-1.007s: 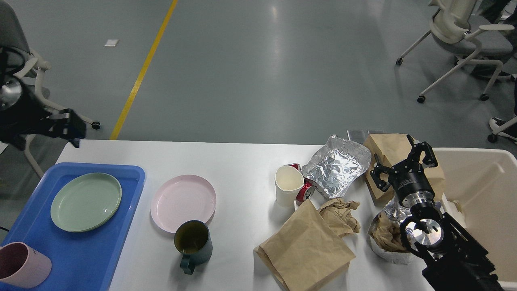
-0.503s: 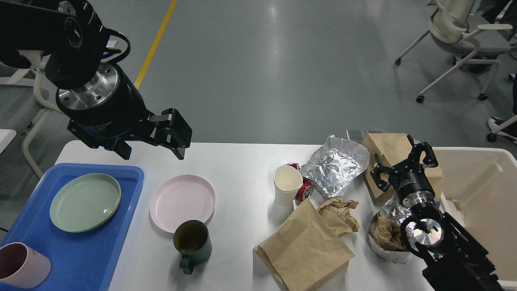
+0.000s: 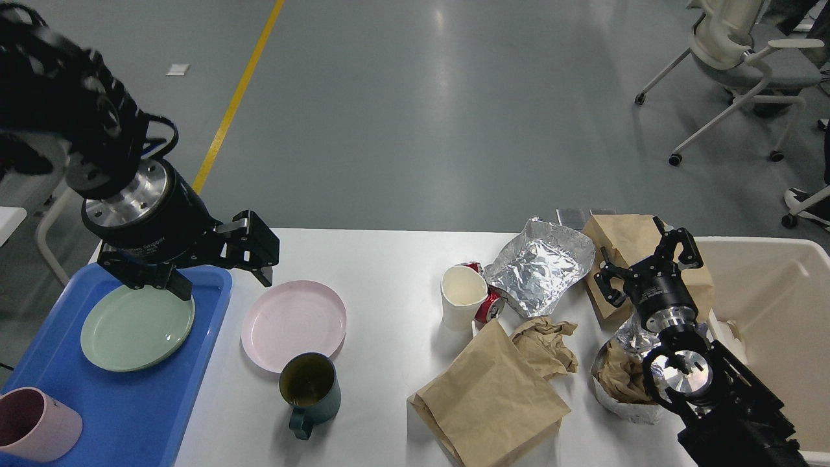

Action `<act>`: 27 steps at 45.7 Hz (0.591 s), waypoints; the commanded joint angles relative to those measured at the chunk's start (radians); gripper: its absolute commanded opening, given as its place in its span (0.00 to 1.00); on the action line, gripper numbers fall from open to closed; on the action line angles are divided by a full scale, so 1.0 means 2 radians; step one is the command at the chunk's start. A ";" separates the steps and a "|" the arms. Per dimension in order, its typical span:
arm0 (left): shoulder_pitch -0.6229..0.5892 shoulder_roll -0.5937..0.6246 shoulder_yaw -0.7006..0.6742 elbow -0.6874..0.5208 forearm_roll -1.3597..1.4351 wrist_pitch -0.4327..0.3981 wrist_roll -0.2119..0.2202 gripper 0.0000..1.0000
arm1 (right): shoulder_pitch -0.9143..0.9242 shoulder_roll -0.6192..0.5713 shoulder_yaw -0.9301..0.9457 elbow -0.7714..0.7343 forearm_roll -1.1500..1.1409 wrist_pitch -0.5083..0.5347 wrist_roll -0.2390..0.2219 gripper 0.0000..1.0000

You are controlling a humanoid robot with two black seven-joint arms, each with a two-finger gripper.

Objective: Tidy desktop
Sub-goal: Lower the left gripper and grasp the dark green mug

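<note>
The white desktop (image 3: 389,259) holds a pink plate (image 3: 293,323), a dark green mug (image 3: 310,388), a white paper cup (image 3: 462,296), a red can (image 3: 489,307), crumpled foil (image 3: 541,264), a brown paper bag (image 3: 493,395), crumpled brown paper (image 3: 546,344) and a foil-lined bowl of paper (image 3: 619,379). My left gripper (image 3: 217,266) is open and empty above the gap between the blue tray and the pink plate. My right gripper (image 3: 643,263) is open and empty over a second brown bag (image 3: 626,237) at the back right.
A blue tray (image 3: 130,415) at the left holds a green plate (image 3: 137,327) and a pink cup (image 3: 35,425). A cream bin (image 3: 778,305) stands at the right end. Office chairs (image 3: 746,58) stand on the grey floor behind.
My left arm swung in from the far left, then came down and back left to high above the tray's edge. The right arm and the objects have not moved.
</note>
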 commanded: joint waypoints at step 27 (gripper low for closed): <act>0.352 -0.094 -0.032 0.122 -0.033 0.196 0.000 0.91 | 0.000 0.000 0.000 0.000 0.000 0.000 0.001 1.00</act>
